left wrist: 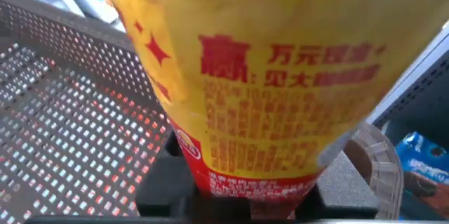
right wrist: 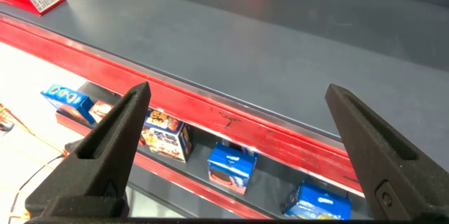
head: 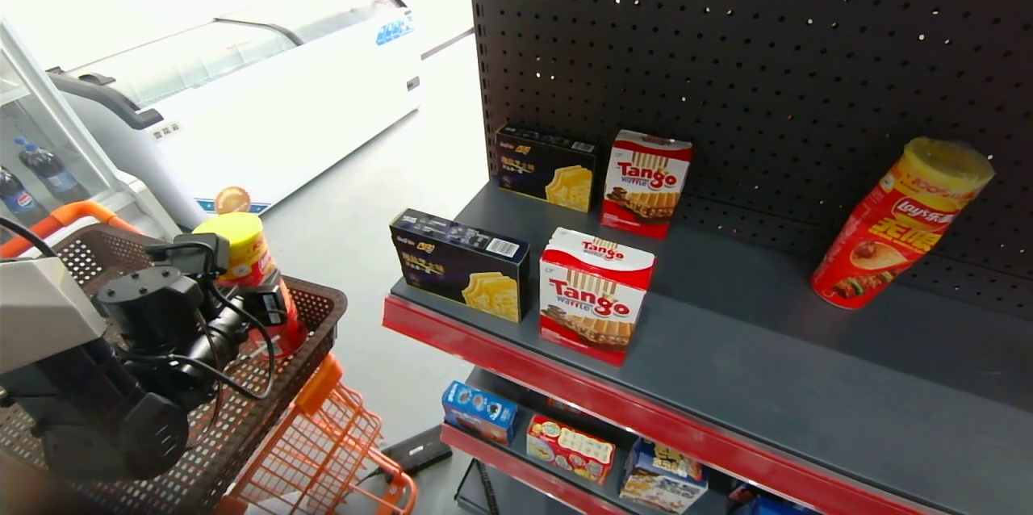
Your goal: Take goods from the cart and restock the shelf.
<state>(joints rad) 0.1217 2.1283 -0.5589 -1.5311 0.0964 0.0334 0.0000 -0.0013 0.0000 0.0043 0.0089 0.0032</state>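
A yellow-lidded, red and yellow chip can [head: 242, 257] stands upright over the brown cart basket [head: 319, 309], with my left gripper [head: 266, 311] shut on its lower part. The left wrist view has the can [left wrist: 266, 76] close up, one clear finger pad [left wrist: 379, 164] against its side and the basket mesh [left wrist: 70, 133] below. The grey shelf [head: 767, 353] with a red front edge lies to the right. My right gripper [right wrist: 238, 90] is open with nothing in it, hovering before the shelf's red edge [right wrist: 231, 122].
On the shelf stand two black boxes [head: 460, 265] [head: 547, 168], two red-white wafer boxes [head: 593, 297] [head: 646, 184], and a matching chip can [head: 900, 224] near the pegboard. Small boxes [head: 569, 446] fill the lower shelf. A white chest freezer [head: 242, 95] is behind the orange cart [head: 323, 434].
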